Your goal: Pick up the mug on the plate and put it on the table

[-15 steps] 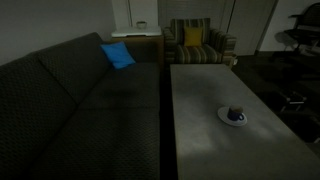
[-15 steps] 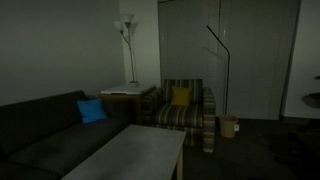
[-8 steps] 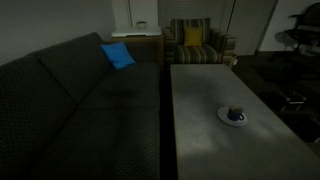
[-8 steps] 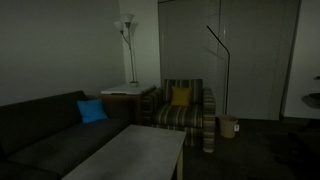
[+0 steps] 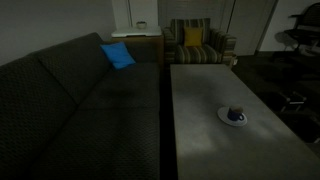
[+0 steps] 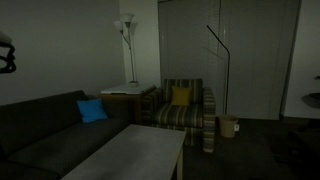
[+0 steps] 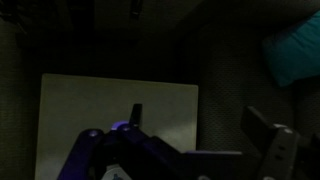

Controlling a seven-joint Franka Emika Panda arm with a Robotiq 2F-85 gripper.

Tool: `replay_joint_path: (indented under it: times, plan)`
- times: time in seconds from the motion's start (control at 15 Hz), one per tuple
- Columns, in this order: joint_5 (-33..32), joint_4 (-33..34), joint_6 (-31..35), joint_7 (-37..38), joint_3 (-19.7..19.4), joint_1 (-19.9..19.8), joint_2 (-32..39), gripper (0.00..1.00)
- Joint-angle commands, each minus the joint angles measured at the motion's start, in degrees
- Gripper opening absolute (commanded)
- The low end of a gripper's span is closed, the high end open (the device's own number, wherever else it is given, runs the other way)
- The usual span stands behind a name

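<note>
The small dark mug (image 5: 236, 113) stands on the white plate (image 5: 228, 120) on the right part of the long grey table (image 5: 205, 95). The table's end also shows in an exterior view (image 6: 135, 150) and in the wrist view (image 7: 90, 105). My gripper (image 7: 202, 125) is open and empty, high above the sofa and the table edge, far from the mug. The mug and plate do not show in the wrist view. A dark part of my arm (image 6: 6, 55) shows at the left edge of an exterior view.
A dark patterned sofa (image 5: 70, 110) runs along the table, with a blue cushion (image 5: 117, 55) on it. A striped armchair (image 5: 197, 42) with a yellow cushion stands beyond the table's end. A floor lamp (image 6: 127, 40) and a small bin (image 6: 229, 126) stand at the back.
A dark part of my arm has come into an exterior view at its left edge. The mug and plate have not moved.
</note>
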Motion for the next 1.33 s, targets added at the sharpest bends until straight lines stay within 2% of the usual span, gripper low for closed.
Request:
replay_joint_path:
  times: [0.0,0.2,0.47,0.8,1.0,1.13,1.2,1.27]
  plan:
    - [-0.05,0.14,-0.11,0.03,0.88,-0.91,0.05,1.0]
    - [-1.17,-0.11,3.16,-0.31,1.53,-0.43,0.42,1.0]
    - [-0.02,1.43,13.0,0.89,2.23,-0.39,4.84,1.0]
    - [-0.49,5.54,26.4,5.0,3.15,-0.5,15.59,1.0]
    - [-4.12,10.61,34.73,10.22,2.93,0.01,24.83,1.0]
    - [-10.88,16.12,34.7,17.83,-0.23,1.49,31.13,1.0]
    - [-8.32,10.05,34.59,13.99,3.11,-0.82,24.7,1.0]
    - [-9.58,11.84,34.73,15.45,2.73,-0.7,27.2,1.0]
